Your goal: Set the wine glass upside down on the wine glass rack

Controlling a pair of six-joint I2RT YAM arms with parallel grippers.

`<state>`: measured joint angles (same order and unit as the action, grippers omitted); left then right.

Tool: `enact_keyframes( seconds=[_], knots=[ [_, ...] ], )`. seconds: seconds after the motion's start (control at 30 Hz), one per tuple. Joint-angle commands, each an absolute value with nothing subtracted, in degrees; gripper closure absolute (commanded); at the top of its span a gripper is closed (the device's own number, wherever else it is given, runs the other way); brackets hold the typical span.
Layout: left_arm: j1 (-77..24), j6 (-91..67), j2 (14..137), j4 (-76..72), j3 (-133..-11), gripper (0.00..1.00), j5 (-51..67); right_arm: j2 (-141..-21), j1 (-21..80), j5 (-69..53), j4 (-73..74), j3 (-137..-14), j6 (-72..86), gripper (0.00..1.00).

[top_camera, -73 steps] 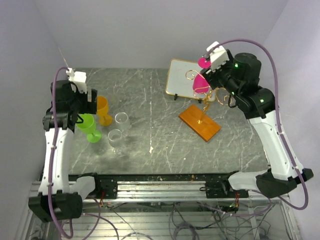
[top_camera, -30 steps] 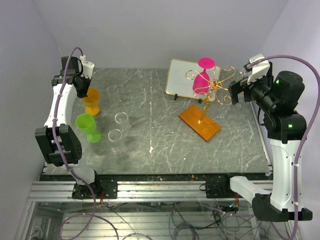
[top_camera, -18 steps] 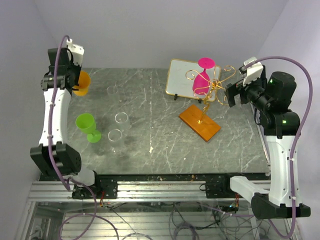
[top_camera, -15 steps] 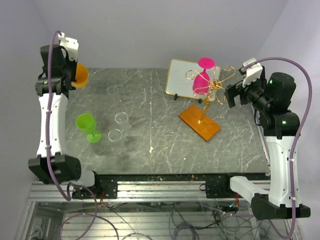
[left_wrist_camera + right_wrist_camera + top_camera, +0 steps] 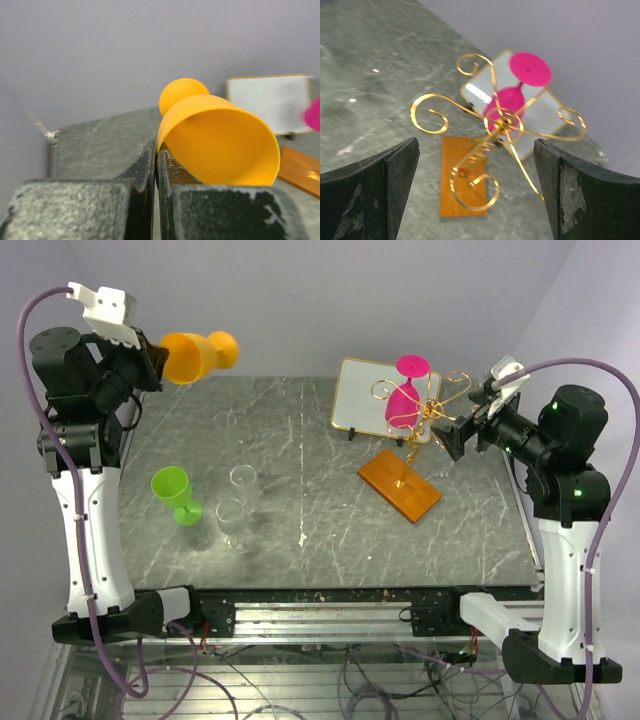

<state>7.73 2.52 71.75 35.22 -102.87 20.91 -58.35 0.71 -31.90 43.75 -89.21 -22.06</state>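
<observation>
My left gripper [image 5: 150, 362] is raised high at the back left, shut on the rim of an orange wine glass [image 5: 195, 353] that lies sideways in the air. In the left wrist view the fingers [image 5: 150, 165] pinch the wall of the orange wine glass [image 5: 220, 145]. The wine glass rack [image 5: 428, 420], gold scrolled wire on an orange-brown base [image 5: 400, 485], stands at the back right. A pink glass [image 5: 403, 400] hangs upside down on it. My right gripper [image 5: 455, 435] is open just right of the rack [image 5: 505, 122], holding nothing.
A green glass [image 5: 175, 490] and two clear glasses [image 5: 243, 480] [image 5: 230, 515] stand on the left of the grey marble table [image 5: 320, 510]. A gold-framed mirror panel [image 5: 355, 395] leans behind the rack.
The left arm has lifted the orange glass off the table, swung it up high and tipped it sideways. The right gripper has let go of the pink glass and drawn back to the right.
</observation>
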Motion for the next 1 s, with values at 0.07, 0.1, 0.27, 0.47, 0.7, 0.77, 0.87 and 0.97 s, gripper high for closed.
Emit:
enact_keyframes(
  seconds=[0.07,0.1,0.27,0.47,0.7,0.77,0.87,0.97],
  knots=[
    [7.9,-15.9,67.3,20.6,-96.4,0.93,41.1,-62.2,0.9,-49.0,36.1,-87.5,-9.9,0.06],
    [7.7,-17.8,67.0,18.0,-95.6,0.93,41.9,-62.9,1.3,-49.7,34.6,-87.1,-8.0,0.08],
    [3.5,-20.6,65.9,13.9,-91.9,0.93,40.5,-64.7,5.9,-49.1,24.7,-85.9,-0.2,0.1],
    [-5.8,-20.8,66.4,12.7,-89.5,0.93,35.6,-69.6,15.8,-41.8,19.8,-88.1,4.8,0.16],
    [-6.7,-24.6,67.0,8.1,-86.9,0.93,36.8,-75.0,21.2,-38.1,12.7,-88.5,13.1,0.25],
    [-7.0,-24.3,66.7,7.8,-86.2,0.93,36.8,-76.8,23.4,-36.0,12.9,-90.4,13.5,0.26],
    [-7.4,-23.6,66.3,7.9,-85.7,0.93,36.4,-79.1,26.0,-34.2,12.8,-92.9,13.7,0.27],
    [-7.5,-23.4,66.4,8.8,-86.3,0.93,35.7,-81.1,28.0,-30.9,13.5,-95.5,14.3,0.29]
  ],
)
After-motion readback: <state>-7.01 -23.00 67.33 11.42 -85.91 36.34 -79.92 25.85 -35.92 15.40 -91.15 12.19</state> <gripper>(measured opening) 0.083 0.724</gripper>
